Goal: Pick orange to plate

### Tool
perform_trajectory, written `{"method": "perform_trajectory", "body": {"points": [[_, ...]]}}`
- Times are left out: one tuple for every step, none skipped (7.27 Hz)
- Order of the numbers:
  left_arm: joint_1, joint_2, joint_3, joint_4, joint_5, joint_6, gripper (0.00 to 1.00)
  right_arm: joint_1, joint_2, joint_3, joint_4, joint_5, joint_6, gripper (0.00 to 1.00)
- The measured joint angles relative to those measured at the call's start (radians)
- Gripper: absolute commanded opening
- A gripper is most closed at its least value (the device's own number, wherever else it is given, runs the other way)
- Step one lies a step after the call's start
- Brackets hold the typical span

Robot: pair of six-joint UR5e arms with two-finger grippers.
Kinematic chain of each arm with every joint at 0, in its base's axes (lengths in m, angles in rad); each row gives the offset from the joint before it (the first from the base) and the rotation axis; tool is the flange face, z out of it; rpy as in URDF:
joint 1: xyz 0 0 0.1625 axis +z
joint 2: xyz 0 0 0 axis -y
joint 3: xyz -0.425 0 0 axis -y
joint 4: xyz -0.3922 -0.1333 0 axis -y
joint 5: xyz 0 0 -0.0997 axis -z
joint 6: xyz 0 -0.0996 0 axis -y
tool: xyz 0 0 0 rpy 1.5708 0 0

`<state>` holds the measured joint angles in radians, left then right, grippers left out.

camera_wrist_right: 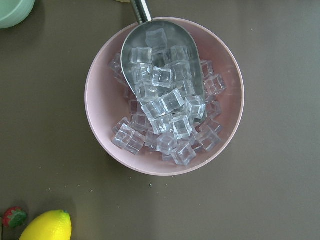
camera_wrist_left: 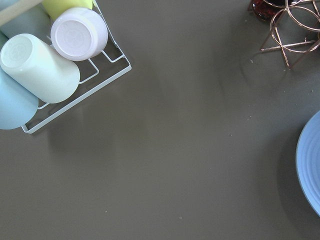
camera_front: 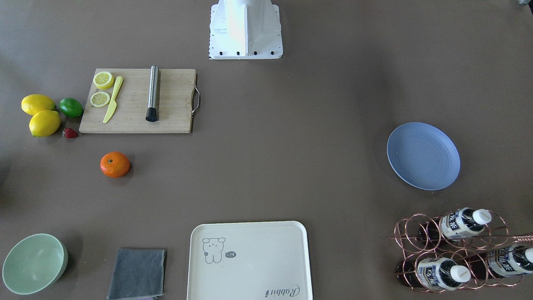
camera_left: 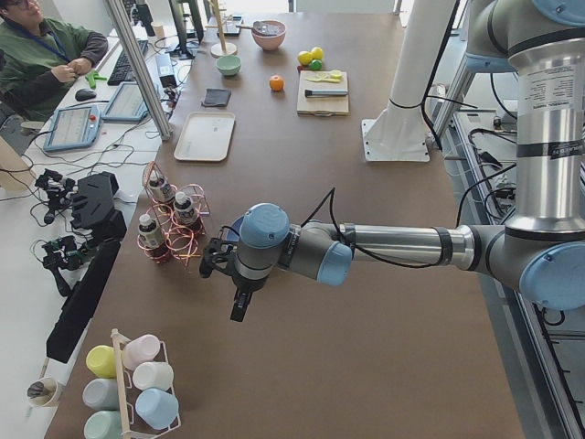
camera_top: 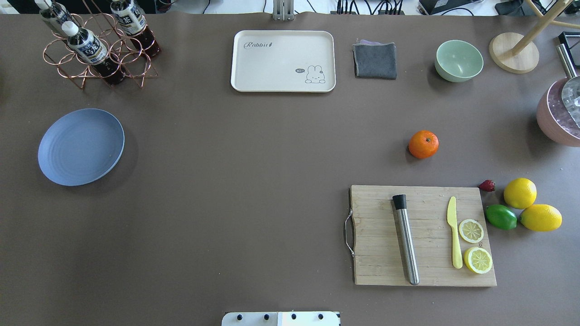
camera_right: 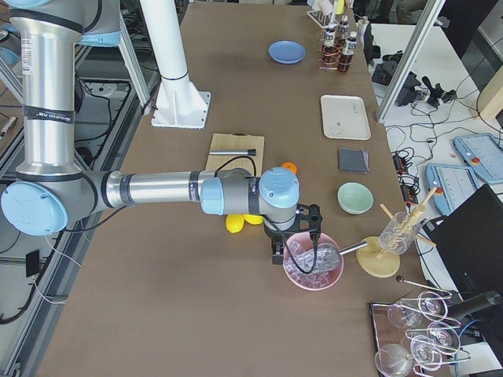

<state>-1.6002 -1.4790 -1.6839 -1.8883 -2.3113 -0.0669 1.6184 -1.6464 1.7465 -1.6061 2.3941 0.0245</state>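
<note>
The orange (camera_front: 115, 164) lies alone on the brown table, just off the cutting board's far side (camera_top: 423, 144). Far across the table on the robot's left, the periwinkle plate (camera_top: 81, 146) lies bare; its edge also shows in the left wrist view (camera_wrist_left: 310, 170). My left gripper (camera_left: 239, 306) hangs near the plate at the table's left end. My right gripper (camera_right: 277, 253) hovers over a pink bowl of ice (camera_wrist_right: 165, 95), a short way from the orange (camera_right: 289, 166). Both grippers show only in the side views; both are open.
A wooden cutting board (camera_top: 380, 235) bears a steel muddler, a yellow knife and lemon slices. Two lemons, a lime (camera_top: 500, 217) and a strawberry lie beside it. A cream tray (camera_top: 283, 61), grey cloth, mint bowl (camera_top: 458, 60), bottle rack (camera_top: 97, 45) and cup rack (camera_wrist_left: 55, 65) stand around.
</note>
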Motion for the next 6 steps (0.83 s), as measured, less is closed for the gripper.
{"method": "perform_trajectory", "body": {"points": [[0.001,-0.001,0.002,0.0,0.001,-0.001,0.98,0.0,0.0,0.001,0.0,-0.001,0.0,1.0],[0.002,-0.005,0.001,0.0,0.001,-0.002,0.98,0.0,0.001,0.001,0.0,-0.001,0.0,1.0],[0.003,-0.011,-0.001,0.0,0.0,-0.004,0.98,0.0,0.002,0.001,0.0,-0.003,0.0,1.0],[0.004,-0.017,-0.002,0.0,0.0,-0.005,0.98,0.0,0.003,0.001,0.0,-0.005,-0.001,1.0],[0.004,-0.019,-0.001,0.0,0.0,-0.005,0.98,0.0,0.003,0.0,0.001,-0.006,-0.002,1.0],[0.005,-0.021,0.001,0.0,0.0,-0.005,0.98,-0.002,0.003,0.0,0.001,-0.007,-0.002,1.0]]}}
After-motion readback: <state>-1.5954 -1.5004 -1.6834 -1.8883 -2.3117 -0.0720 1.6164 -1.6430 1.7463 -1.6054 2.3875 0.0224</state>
